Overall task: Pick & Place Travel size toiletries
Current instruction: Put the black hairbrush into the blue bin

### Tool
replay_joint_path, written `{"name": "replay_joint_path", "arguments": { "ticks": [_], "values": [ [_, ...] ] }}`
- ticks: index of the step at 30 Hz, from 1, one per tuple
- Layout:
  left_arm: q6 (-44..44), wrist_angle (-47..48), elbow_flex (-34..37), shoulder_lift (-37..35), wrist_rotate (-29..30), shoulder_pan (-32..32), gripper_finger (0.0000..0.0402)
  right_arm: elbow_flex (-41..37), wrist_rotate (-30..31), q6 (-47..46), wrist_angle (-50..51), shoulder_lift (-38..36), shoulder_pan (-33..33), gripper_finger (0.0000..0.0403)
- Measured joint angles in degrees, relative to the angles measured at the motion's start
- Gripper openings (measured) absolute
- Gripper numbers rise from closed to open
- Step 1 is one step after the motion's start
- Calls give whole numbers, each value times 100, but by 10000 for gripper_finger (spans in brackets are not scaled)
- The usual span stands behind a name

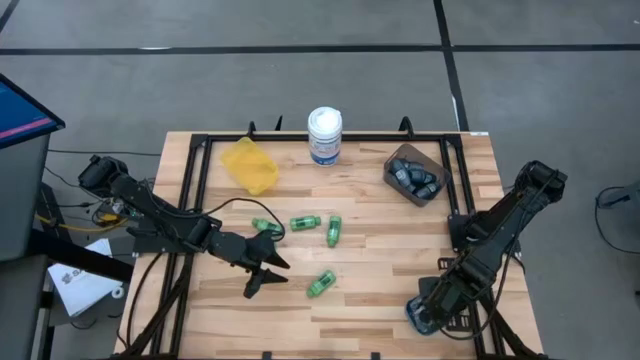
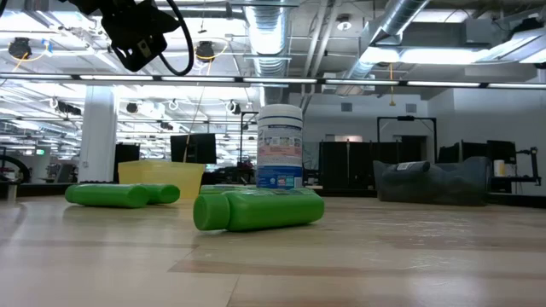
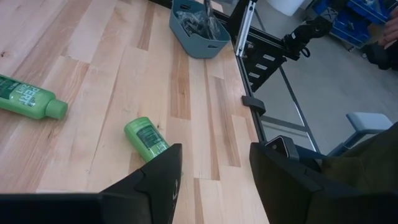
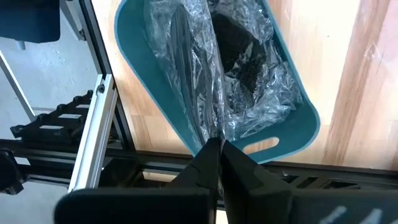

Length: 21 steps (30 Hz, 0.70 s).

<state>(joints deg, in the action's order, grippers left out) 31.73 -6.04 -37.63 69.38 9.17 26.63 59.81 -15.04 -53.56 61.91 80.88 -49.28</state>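
The left gripper (image 1: 268,268) hovers over the wooden table (image 1: 380,250), its fingers parted and empty. The nearest green bottle (image 1: 321,284) lies at about 3 o'clock from it, just beside; three more green bottles (image 1: 305,222) lie near the table centre. To do this well, I think the gripper should turn so the fingers cross the bottle's short width, come down centred on its body, then squeeze gently, because a round bottle can roll away. The right gripper (image 4: 219,149) rests at 5 o'clock of the table over the teal bin (image 4: 292,102), fingers clenched on shiny plastic wrap (image 4: 205,81)
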Motion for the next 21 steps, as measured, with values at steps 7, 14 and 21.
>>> {"name": "replay_joint_path", "arguments": {
  "ticks": [7,14,21],
  "values": [
    [0,0,0,0,0,0,186,0,1,-404,175,0,34,30],
    [0,0,-2,0,4,1,186,0,-3,-484,129,0,32,84],
    [0,0,-2,0,7,0,186,26,-11,-523,120,0,108,112]
  ]
}}
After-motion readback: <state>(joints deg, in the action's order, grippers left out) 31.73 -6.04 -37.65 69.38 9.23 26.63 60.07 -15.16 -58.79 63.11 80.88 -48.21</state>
